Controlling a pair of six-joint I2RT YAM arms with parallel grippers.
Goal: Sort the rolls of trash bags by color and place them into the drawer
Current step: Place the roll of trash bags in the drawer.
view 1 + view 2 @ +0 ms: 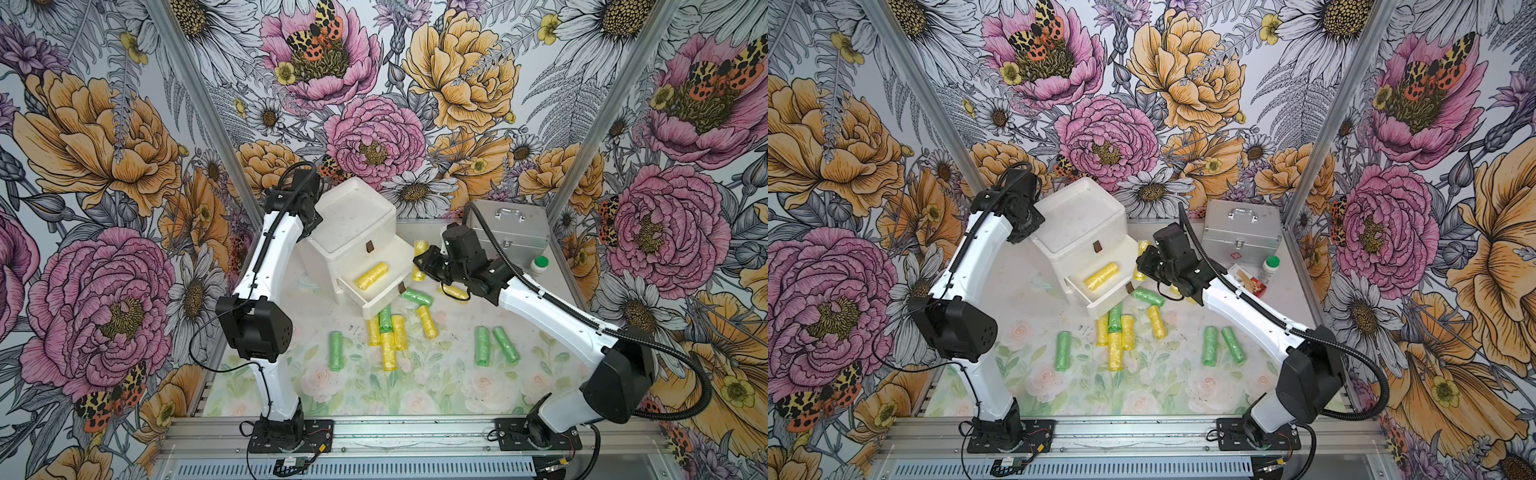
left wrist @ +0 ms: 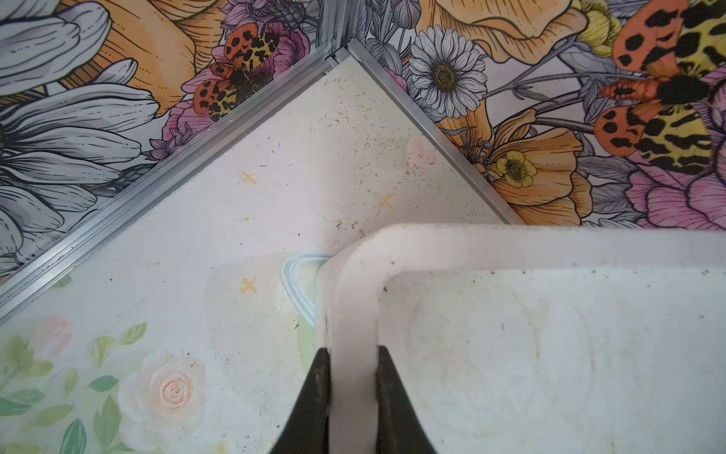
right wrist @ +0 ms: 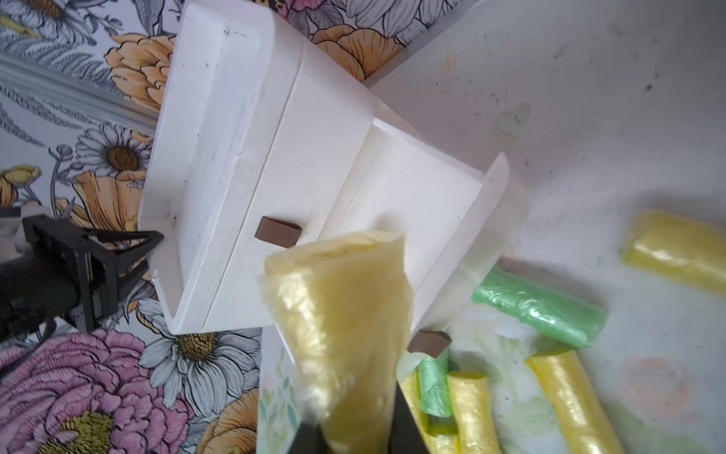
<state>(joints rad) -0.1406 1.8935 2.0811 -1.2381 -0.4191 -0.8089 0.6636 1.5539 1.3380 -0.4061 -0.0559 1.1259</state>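
The drawer (image 1: pixel 353 220) is a white chest standing at the back, left of the middle. One of its drawers (image 1: pixel 384 305) is pulled out, and a yellow roll (image 1: pixel 371 275) lies in it. My left gripper (image 2: pixel 353 393) is shut on the chest's top rim (image 2: pixel 353 306). My right gripper (image 3: pixel 353 432) is shut on another yellow roll (image 3: pixel 345 314), just right of the open drawer, and the roll's ends (image 1: pixel 420 248) stick out either side of the fingers. Several yellow rolls (image 1: pixel 388 338) and green rolls (image 1: pixel 336 351) lie loose on the table in front of the chest. No purple roll shows.
A silver metal case (image 1: pixel 509 228) stands at the back right, with a white green-capped bottle (image 1: pixel 539 266) in front of it. A small red and brown box (image 1: pixel 1252 284) lies by the right arm. Two green rolls (image 1: pixel 494 345) lie under the right arm's reach.
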